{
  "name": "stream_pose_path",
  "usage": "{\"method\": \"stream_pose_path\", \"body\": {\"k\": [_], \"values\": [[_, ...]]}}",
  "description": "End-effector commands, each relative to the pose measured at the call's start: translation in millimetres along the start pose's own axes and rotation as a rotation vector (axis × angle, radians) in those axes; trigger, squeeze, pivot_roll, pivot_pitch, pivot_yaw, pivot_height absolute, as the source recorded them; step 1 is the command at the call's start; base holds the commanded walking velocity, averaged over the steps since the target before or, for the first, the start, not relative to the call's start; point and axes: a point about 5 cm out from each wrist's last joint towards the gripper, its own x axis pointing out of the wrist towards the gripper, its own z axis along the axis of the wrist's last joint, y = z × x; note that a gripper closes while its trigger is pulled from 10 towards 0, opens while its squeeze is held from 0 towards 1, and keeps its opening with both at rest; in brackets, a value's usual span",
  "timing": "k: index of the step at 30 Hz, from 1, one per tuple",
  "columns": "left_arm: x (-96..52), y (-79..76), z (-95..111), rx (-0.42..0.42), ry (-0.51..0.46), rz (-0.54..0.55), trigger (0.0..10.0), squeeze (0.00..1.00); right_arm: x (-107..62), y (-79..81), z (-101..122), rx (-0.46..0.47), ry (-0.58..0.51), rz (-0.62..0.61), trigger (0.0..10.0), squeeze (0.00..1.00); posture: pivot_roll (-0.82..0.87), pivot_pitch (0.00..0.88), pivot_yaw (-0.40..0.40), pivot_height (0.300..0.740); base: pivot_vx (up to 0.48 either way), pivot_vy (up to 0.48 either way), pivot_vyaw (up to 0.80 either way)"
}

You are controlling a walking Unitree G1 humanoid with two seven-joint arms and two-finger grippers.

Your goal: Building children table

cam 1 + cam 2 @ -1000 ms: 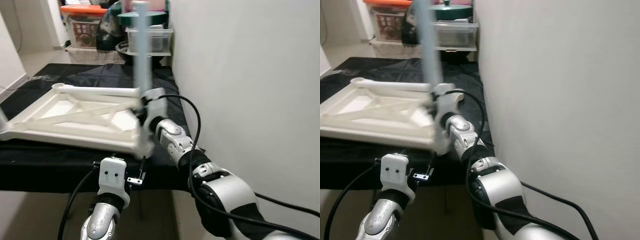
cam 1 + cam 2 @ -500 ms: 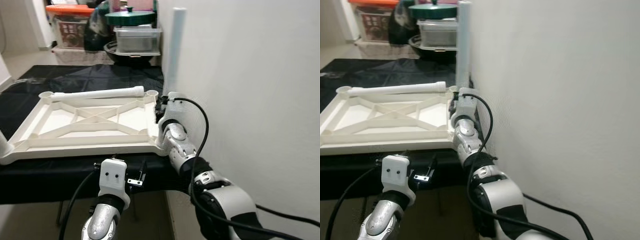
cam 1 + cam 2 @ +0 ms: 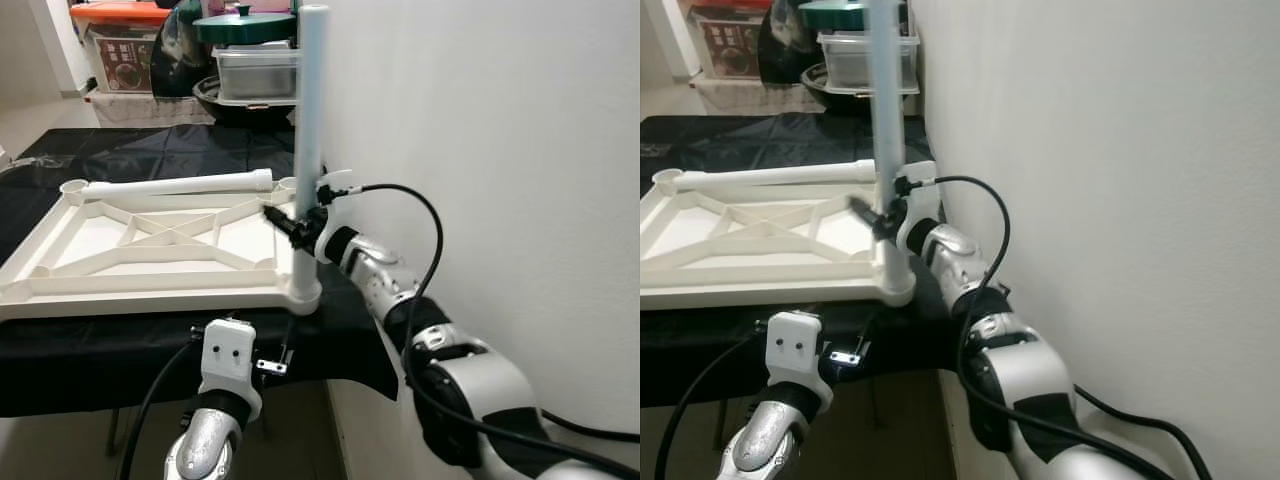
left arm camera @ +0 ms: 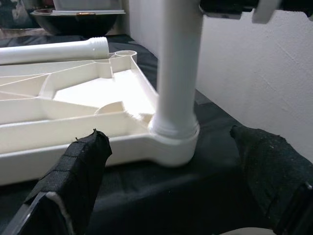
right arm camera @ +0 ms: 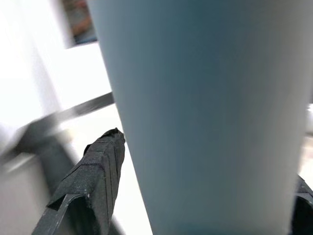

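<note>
**Right gripper stands open around upright table leg**

Open around the white table leg (image 3: 311, 120), the right gripper (image 3: 300, 222) reaches in from beside the wall (image 3: 480, 150). Spread wide, the left gripper (image 4: 171, 186) hovers low before the corner socket (image 3: 303, 297) where that leg stands upright. Beyond, the upturned white tabletop (image 3: 150, 245) lies on black cloth (image 3: 150, 150), a loose leg (image 3: 180, 185) across its far edge; storage bins (image 3: 125, 50) stand behind.
</note>
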Motion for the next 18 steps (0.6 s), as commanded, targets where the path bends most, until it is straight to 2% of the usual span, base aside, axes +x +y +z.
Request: {"method": "stream_pose_path", "body": {"k": [1, 3, 4, 5, 6, 7, 10, 11, 12, 14, 16, 17, 18], "values": [[-0.1, -1.0, -1, -0.006, 0.002, -0.004, 10.0, 0.00, 4.9, 8.9, -6, 0.006, 0.051, 0.087, 10.0, 0.00, -0.03, 0.000, -0.044, 0.740, 0.000, 0.000, 0.00], [1.0, -1.8, 0, -0.005, 0.000, -0.007, 10.0, 0.00, 5.5, 17.9, -8, -0.013, 0.101, 0.246, 10.0, 0.00, 0.00, 0.000, -0.058, 0.740, 0.000, 0.000, 0.00], [1.0, -1.8, 0, -0.005, 0.000, -0.007, 10.0, 0.00, 5.5, 17.9, -8, -0.013, 0.101, 0.246, 10.0, 0.00, 0.00, 0.000, -0.058, 0.740, 0.000, 0.000, 0.00], [2.2, -0.7, 1, -0.001, -0.002, -0.002, 10.0, 0.00, 10.9, 28.6, -8, -0.021, 0.128, 0.358, 10.0, 0.00, 0.01, 0.000, -0.066, 0.740, 0.000, 0.000, 0.00], [2.2, -0.7, 1, -0.001, -0.002, -0.002, 10.0, 0.00, 10.9, 28.6, -8, -0.021, 0.128, 0.358, 10.0, 0.00, 0.01, 0.000, -0.066, 0.740, 0.000, 0.000, 0.00], [2.3, 0.1, 1, 0.000, -0.002, 0.002, 10.0, 0.00, 15.7, 35.2, -7, -0.013, 0.120, 0.399, 0.0, 0.00, 0.01, 0.000, -0.068, 0.740, 0.000, 0.000, 0.00], [1.8, 0.1, 0, 0.000, -0.001, 0.003, 10.0, 0.00, 18.9, 37.9, -5, -0.026, 0.106, 0.399, 0.0, 0.00, 0.01, 0.000, -0.068, 0.740, 0.000, 0.000, 0.00], [2.0, -0.4, 0, 0.000, -0.001, 0.002, 10.0, 0.00, 23.0, 37.5, -5, -0.028, 0.094, 0.333, 0.0, 0.00, 0.01, 0.000, -0.072, 0.740, 0.000, 0.000, 0.00], [2.0, -0.4, 0, 0.000, -0.001, 0.002, 10.0, 0.00, 23.0, 37.5, -5, -0.028, 0.094, 0.333, 0.0, 0.00, 0.01, 0.000, -0.072, 0.740, 0.000, 0.000, 0.00], [2.1, -1.0, 0, -0.001, -0.002, 0.001, 10.0, 0.00, 28.9, 33.7, -4, -0.022, 0.069, 0.175, 0.0, 0.00, 0.01, 0.000, -0.072, 0.740, 0.000, 0.000, 0.00], [2.1, -1.0, 0, -0.001, -0.002, 0.001, 10.0, 0.00, 28.9, 33.7, -4, -0.022, 0.069, 0.175, 0.0, 0.00, 0.01, 0.000, -0.072, 0.740, 0.000, 0.000, 0.00], [1.9, -1.0, 0, -0.002, -0.002, 0.002, 10.0, 0.00, 30.4, 29.3, -5, -0.019, 0.066, 0.068, 0.0, 0.00, 0.01, 0.000, -0.072, 0.740, 0.000, 0.000, 0.00], [1.9, -1.0, 0, -0.002, -0.002, 0.002, 10.0, 0.00, 30.4, 29.3, -5, -0.019, 0.066, 0.068, 0.0, 0.00, 0.01, 0.000, -0.072, 0.740, 0.000, 0.000, 0.00]]}}
